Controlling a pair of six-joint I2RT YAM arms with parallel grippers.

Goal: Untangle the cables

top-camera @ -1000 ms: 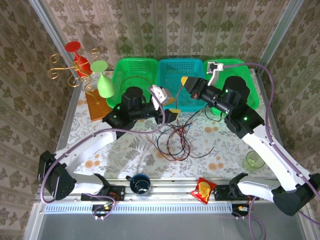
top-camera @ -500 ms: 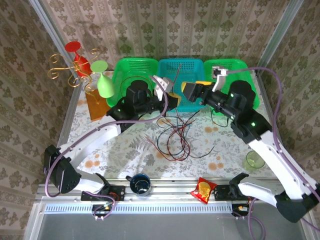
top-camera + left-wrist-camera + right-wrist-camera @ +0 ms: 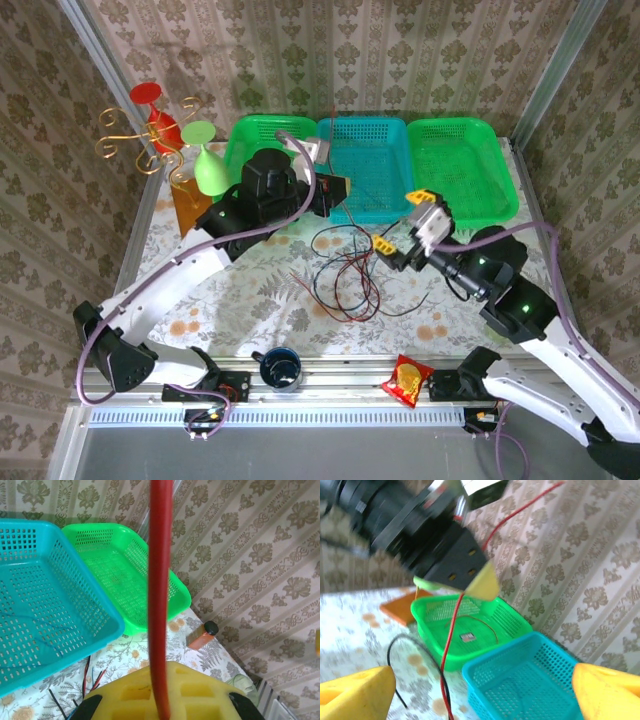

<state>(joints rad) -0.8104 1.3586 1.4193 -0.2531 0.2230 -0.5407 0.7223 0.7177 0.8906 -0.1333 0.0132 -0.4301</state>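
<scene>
Glossy, smooth red cable [image 3: 159, 580] runs up the frame's centre from my left claw's [image 3: 338, 192] matt yellow pads [image 3: 200, 695], shiny perforated plastic baskets [image 3: 50, 605] at left.

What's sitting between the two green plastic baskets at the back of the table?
A turquoise perforated plastic basket, flanked by the left green plastic basket and the right green plastic basket, seen in the top view.

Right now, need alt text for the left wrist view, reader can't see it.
A red cable runs straight up the middle, pinched in the shut left gripper at the bottom. Behind it, a teal basket and a green basket sit side by side on a floral tablecloth, before a patterned wall.
</scene>
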